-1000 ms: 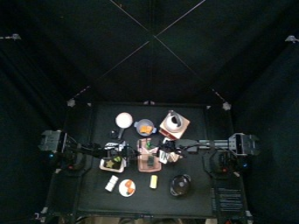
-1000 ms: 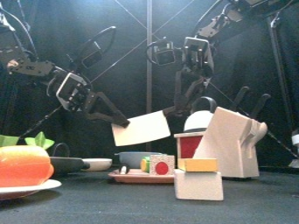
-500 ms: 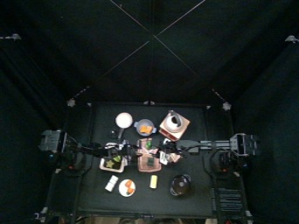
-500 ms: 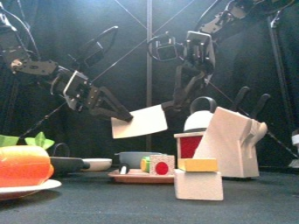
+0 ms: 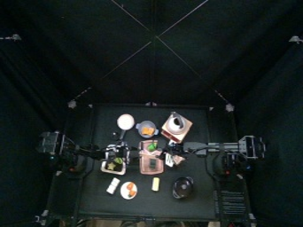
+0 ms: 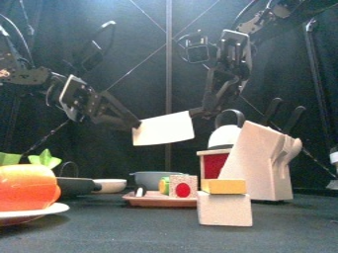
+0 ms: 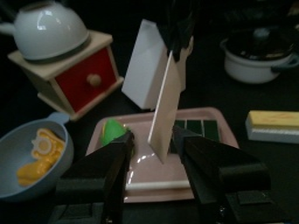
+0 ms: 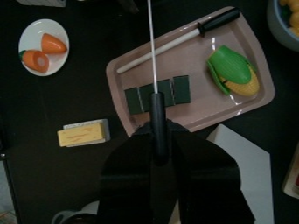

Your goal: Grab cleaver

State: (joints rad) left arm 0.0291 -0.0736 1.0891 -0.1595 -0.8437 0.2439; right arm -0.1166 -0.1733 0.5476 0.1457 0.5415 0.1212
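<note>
The left gripper [image 6: 122,114] stands with its jaws wide apart and empty at about nine o'clock of the cleaver [image 6: 164,128], which hangs in the air above the pink tray [image 7: 163,175] at mid-table. The right gripper [image 6: 214,97] is clamped on its dark handle at about two o'clock of the blade. My advice is that the right arm keep the blade level and clear of the knife block [image 6: 262,158]. From above, the blade and both jaws are too small to make out, and the handle is buried between the right fingers [image 8: 176,144].
</note>
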